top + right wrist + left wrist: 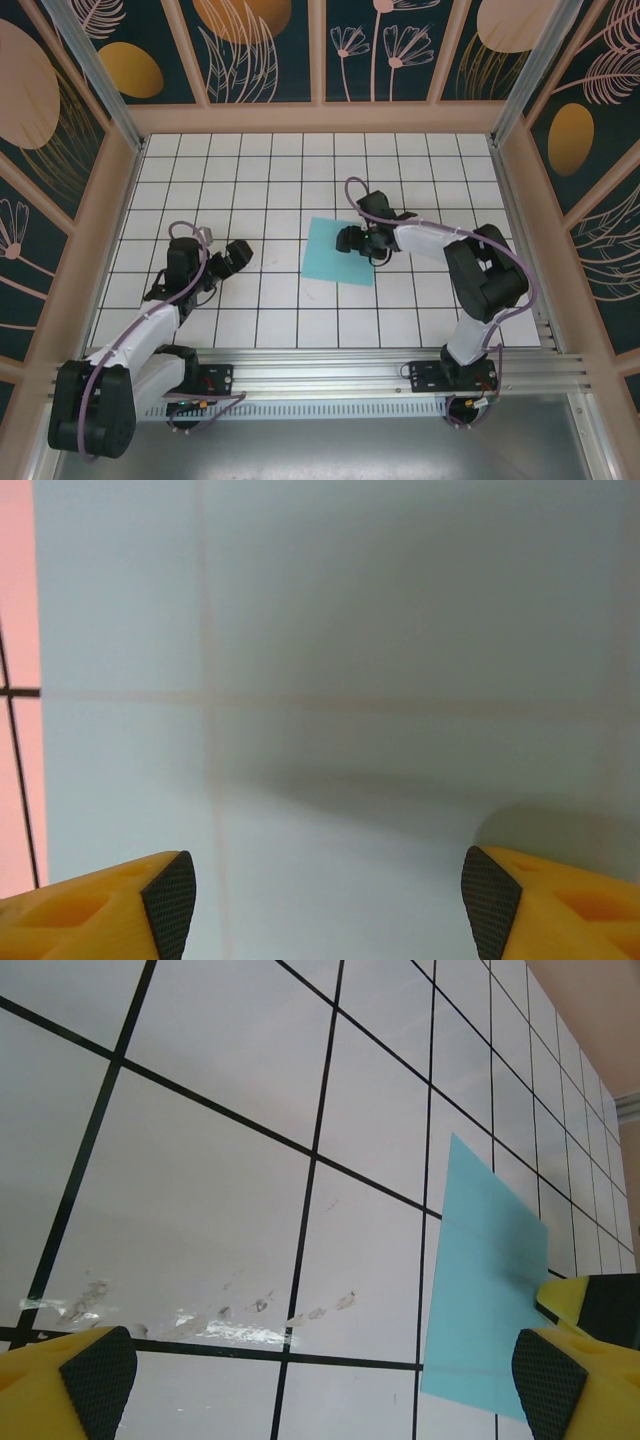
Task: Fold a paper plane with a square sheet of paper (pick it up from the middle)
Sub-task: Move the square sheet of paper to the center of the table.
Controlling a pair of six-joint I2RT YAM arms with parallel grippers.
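Both apart: left claw (238,254) over white gridded table (260,180), right claw (345,238) over turquoise sheet (325,264); floral walls (262,50).

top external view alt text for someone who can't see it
The right gripper is poised over a turquoise square sheet of paper on a white tiled table. The left gripper is off to the left, clear of it.

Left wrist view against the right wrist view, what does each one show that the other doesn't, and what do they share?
Left wrist: the open left gripper above bare white tiles with smudges, and the turquoise sheet lying flat off to the right, its edges visible. Right wrist: the open right gripper close over the sheet, with faint lines crossing it. Shared: the sheet and black-lined tiles.
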